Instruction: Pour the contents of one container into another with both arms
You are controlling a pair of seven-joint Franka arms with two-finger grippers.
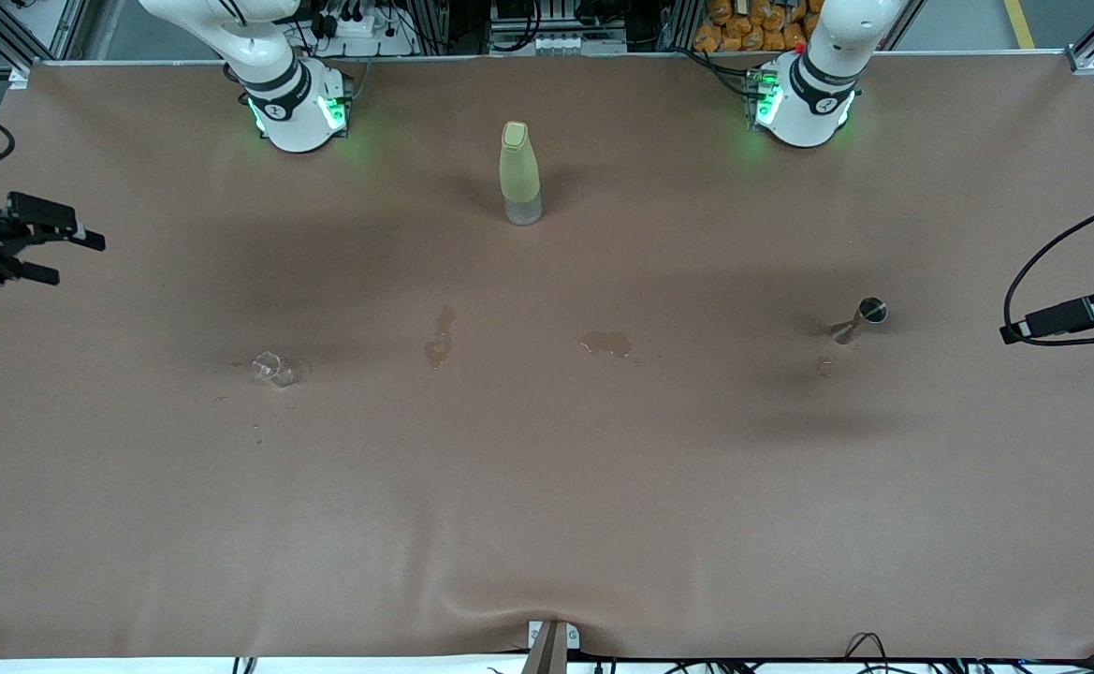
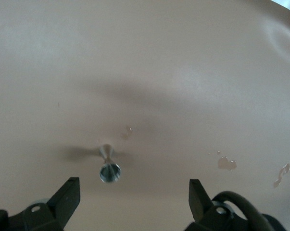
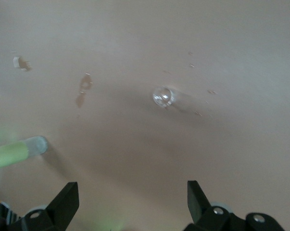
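A small metal jigger stands toward the left arm's end of the table. In the left wrist view the jigger lies just ahead of my left gripper, which is open and empty. A small clear glass sits toward the right arm's end; the right wrist view shows this glass well ahead of my right gripper, also open and empty. In the front view the right gripper and the left gripper hover at opposite table edges. A yellow-green bottle stands upright between the arm bases.
Small wet patches mark the brown table cover between the glass and the jigger. A smaller stain lies beside the jigger. The bottle shows at the edge of the right wrist view.
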